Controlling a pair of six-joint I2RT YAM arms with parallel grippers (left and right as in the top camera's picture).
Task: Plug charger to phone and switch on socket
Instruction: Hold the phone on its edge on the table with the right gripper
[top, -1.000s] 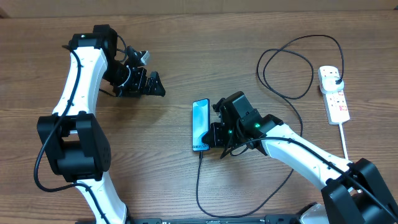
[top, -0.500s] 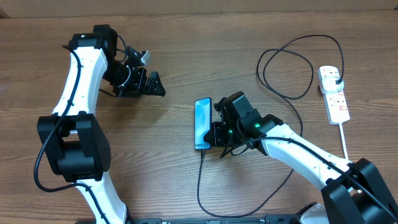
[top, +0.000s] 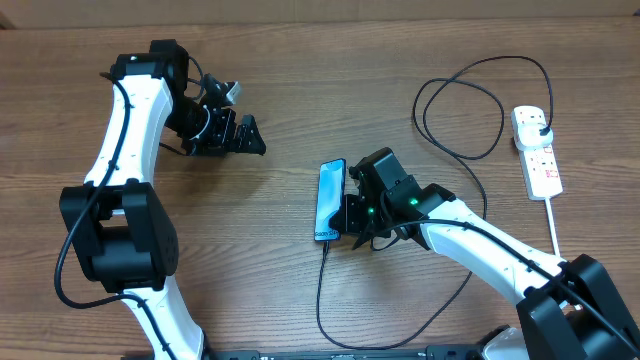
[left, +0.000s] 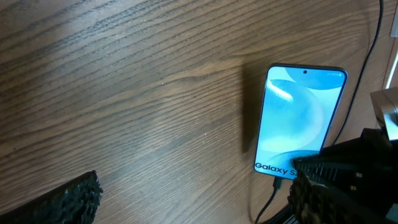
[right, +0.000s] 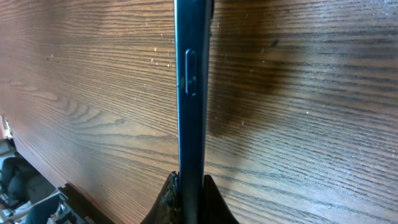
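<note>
1. Nearest the robot's base, the charger's long thin black cable (top: 319, 300) curves across the brown wood-grain table (top: 300, 60). Its small connector tip sits in the bottom end of the phone.
2. The slim rectangular smartphone with a light blue screen (top: 331, 200) is near the table's middle, tipped up toward its long edge. Its screen faces the left arm's side, with "Galaxy" lettering at its lower end.
3. The right gripper (top: 346, 214) is clamped together on the phone near its bottom end. The right wrist camera looks along the phone's thin dark edge and side button, with the black fingertips (right: 168, 199) pinching it.
4. Farther off to the left, well apart from the phone, the left gripper (top: 250, 140) hovers with its claw spread wide and holding nothing.
5. At the far right lies the small white rectangular power strip with pinkish-red markings (top: 541, 160). The charger's white plug sits in its far end, and a thick white cord (top: 555, 230) leaves its near end.
</note>
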